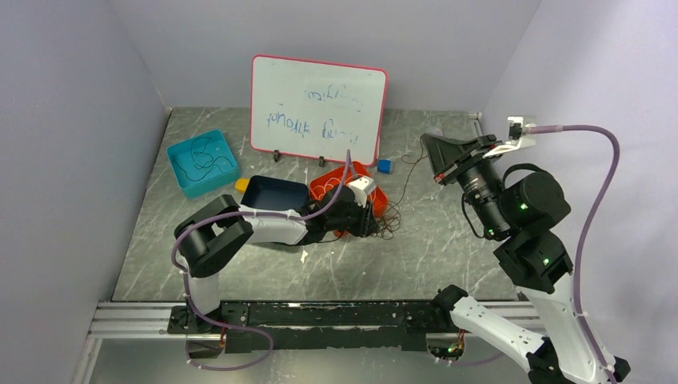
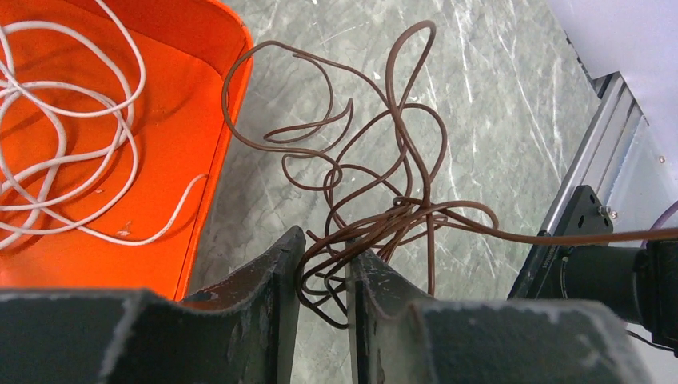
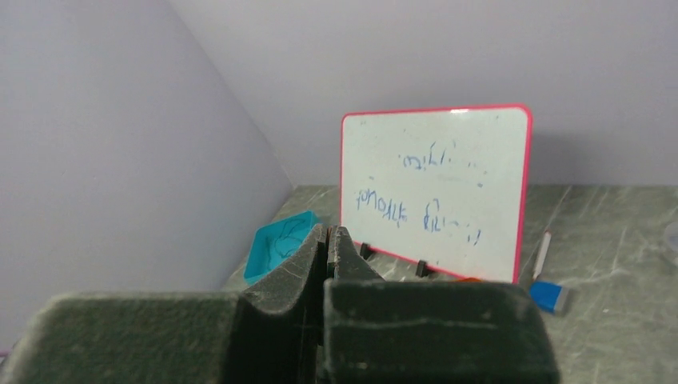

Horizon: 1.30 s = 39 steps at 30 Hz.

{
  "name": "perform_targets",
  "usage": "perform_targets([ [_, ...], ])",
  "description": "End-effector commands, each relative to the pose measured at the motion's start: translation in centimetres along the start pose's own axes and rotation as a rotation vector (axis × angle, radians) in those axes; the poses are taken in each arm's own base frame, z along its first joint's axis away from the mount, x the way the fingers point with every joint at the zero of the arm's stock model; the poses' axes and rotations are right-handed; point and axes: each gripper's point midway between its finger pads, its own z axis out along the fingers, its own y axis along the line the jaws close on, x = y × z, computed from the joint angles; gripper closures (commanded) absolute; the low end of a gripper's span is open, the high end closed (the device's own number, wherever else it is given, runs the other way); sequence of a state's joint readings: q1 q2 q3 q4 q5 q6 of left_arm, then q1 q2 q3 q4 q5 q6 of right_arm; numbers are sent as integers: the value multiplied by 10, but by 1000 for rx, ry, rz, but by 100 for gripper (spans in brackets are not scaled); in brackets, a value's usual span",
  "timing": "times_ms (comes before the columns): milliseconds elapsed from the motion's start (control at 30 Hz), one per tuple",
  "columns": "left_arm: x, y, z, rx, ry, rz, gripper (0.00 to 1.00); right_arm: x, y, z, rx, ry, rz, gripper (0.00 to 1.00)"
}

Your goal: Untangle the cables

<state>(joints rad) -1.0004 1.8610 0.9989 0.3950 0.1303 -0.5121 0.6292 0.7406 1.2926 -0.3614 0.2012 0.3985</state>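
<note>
Left gripper (image 2: 324, 250): jaws closing around brown cable (image 2: 400, 214) tangle on tabletop (image 2: 496, 120), just beside orange tray (image 2: 160, 48). White cable (image 2: 130, 136) in tray. Right gripper (image 3: 326, 240): jaws pressed together, up in air.

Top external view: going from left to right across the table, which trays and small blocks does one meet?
Teal tray → yellow block → navy tray → orange tray → blue block.
</note>
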Motion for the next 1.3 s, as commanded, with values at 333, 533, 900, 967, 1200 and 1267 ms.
perform_targets([
  [333,35,18,-3,-74,84,13,75,-83,-5,-11,84,-222,-196,100],
  [533,44,23,-13,-108,104,8,76,-114,-14,-18,161,-326,-246,100],
  [900,59,42,-39,-215,145,-2,83,-149,-45,-36,375,-460,-326,100],
  [967,67,48,-46,-240,159,-9,85,-153,-51,-41,417,-473,-341,100],
  [1200,91,66,-70,-321,206,-48,93,-168,-68,-60,544,-518,-394,100],
  [1267,99,69,-75,-336,220,-60,93,-173,-71,-67,572,-534,-408,100],
])
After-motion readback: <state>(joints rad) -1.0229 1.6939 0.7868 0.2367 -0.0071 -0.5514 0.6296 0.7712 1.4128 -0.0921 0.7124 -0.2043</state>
